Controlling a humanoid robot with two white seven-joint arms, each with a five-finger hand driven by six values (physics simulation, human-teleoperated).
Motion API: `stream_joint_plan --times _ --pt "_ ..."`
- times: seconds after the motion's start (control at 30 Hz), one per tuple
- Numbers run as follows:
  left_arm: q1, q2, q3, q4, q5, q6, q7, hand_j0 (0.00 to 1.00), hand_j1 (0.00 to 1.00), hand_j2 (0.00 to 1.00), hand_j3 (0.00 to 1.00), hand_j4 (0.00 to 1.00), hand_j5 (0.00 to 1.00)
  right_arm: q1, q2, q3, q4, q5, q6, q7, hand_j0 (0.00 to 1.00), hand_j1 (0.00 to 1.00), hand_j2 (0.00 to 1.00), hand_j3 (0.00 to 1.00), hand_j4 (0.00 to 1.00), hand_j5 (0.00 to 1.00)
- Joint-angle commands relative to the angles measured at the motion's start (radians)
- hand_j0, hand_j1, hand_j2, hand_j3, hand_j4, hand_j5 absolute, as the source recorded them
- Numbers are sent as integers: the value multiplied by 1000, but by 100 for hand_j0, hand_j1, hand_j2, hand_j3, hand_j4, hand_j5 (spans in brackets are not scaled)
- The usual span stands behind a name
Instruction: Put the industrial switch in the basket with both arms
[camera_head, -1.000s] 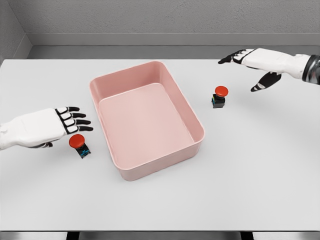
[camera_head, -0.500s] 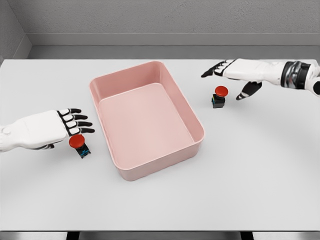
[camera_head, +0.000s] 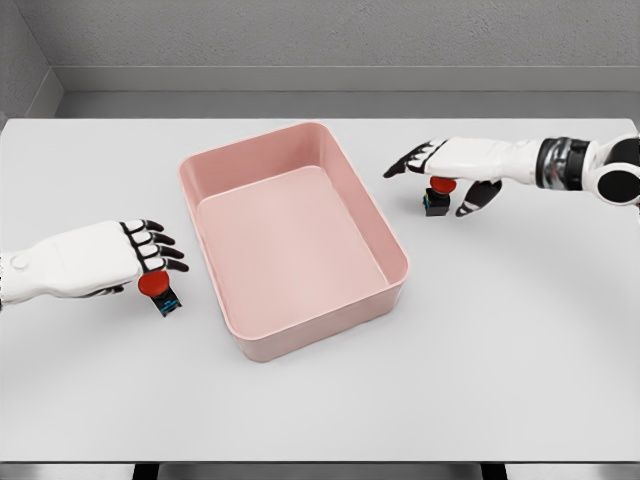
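Observation:
Two industrial switches with red mushroom buttons stand on the white table. One switch (camera_head: 159, 292) is left of the pink basket (camera_head: 370, 210); my left hand (camera_head: 152, 257) hovers over it, fingers curling down onto the red cap, not closed around it. The other switch (camera_head: 437, 196) is right of the basket. My right hand (camera_head: 440, 180) is spread above it, fingers to its left and thumb (camera_head: 478, 197) to its right, partly covering the red cap. The basket holds nothing.
The white table (camera_head: 520, 330) ends at a grey wall at the back and an edge at the front. The basket sits at an angle between the two hands.
My right hand has come down and leftward from the far right to sit over the right switch. My left hand's fingers have bent lower onto the left switch's cap.

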Motion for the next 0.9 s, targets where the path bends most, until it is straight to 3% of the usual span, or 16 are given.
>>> stream_joint_plan --times 0.0,0.3,0.87 --pt "0 -14 0 0 -8 1 1 84 84 84 84 84 84 0 5 4 9 -5 1 -2 100 100 100 100 100 100" --pt "5 -17 -6 0 -17 1 1 85 85 85 85 85 85 -2 12 1 76 22 1 -3 100 100 100 100 100 100" --pt "34 -32 -8 0 -46 1 1 85 85 85 85 85 85 -2 104 1 165 85 1 -6 100 100 100 100 100 100"
